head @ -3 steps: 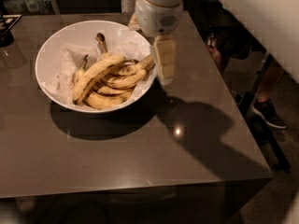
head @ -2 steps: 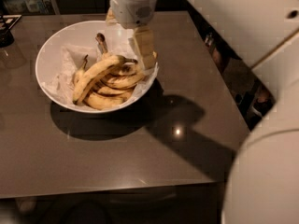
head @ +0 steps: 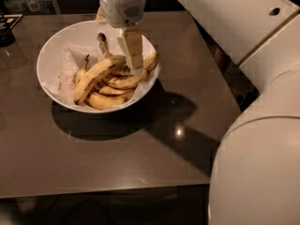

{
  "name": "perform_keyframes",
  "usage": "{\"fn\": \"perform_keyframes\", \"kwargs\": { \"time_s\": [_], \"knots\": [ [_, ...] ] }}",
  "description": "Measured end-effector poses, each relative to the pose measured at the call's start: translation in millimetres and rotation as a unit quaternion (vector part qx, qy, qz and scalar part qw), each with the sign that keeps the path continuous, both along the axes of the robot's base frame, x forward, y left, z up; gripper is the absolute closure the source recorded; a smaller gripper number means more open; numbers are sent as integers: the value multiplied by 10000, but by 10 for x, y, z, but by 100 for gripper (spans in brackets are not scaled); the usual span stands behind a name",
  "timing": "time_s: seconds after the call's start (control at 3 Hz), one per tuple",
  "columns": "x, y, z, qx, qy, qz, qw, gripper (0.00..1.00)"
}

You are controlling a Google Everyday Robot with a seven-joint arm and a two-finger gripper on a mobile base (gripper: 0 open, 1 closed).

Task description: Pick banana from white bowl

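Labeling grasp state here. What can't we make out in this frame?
Camera view: the gripper over the white bowl covers where it meets the banana; contact unclear.
The lower bananas: overlapped by those on top.
Right edge of the table: hidden behind the arm.
The dark items top left: cut by the frame edge.

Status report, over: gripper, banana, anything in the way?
Gripper low over white bowl, right half. Banana in bowl, lying on top of pile, one end by gripper. Smaller bananas packed under and beside it.
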State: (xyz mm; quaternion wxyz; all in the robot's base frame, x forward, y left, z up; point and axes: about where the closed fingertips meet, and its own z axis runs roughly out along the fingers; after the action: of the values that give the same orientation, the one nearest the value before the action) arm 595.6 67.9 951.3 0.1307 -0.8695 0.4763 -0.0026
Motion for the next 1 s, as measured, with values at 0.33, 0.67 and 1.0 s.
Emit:
{"fn": "perform_keyframes", "kwargs": {
  "time_s": [0.33, 0.67, 1.0],
  "knots": [
    [6, 125, -86, 159, 328, -121, 9993, 0],
    [9, 266, -158, 290, 573, -225, 9977, 0],
    [5, 377, -227, 324, 734, -290, 9964, 12]
  ]
}}
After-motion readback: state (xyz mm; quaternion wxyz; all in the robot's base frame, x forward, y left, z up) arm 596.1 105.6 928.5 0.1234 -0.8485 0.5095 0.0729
